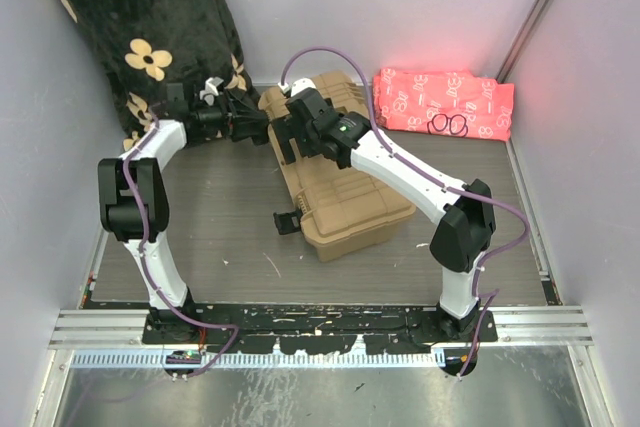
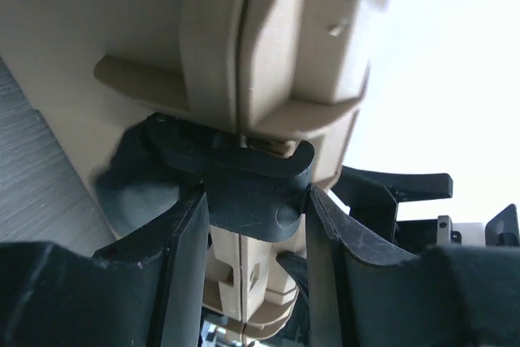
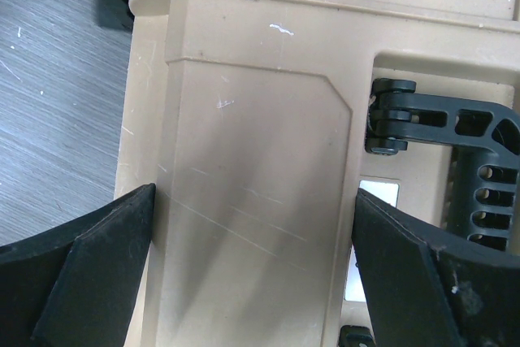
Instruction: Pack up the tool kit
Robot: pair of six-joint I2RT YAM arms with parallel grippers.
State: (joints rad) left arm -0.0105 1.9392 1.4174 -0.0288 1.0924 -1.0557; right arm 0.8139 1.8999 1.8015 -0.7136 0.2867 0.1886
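Toolbox [image 1: 345,202], where's it sitting? (Ana)
Middle of the top view, flat on the counter [image 1: 220,217], lid down. Long axis runs upper left to lower right. (Raj)
Left pincer [image 1: 247,127]? (Ana)
At the box's upper-left end. Wrist view shows it clamped on a black latch [image 2: 256,180], one finger against each side. (Raj)
Right pincer [image 1: 290,137]? (Ana)
Just beside the left one, over the same end. Jaws spread wide across a tan panel, black handle [image 3: 483,168] at the right of that frame. Tips sit at the panel's edges, contact unclear. (Raj)
Other latches? (Ana)
Second latch [image 1: 288,219] sticks out from the box's left side, lower down. (Raj)
Any text? (Ana)
Black marks on the pink cloth [image 1: 445,102], upper right, too small to read. Pale patch by the handle, unreadable. Black floral blanket [image 1: 130,17] upper left. (Raj)
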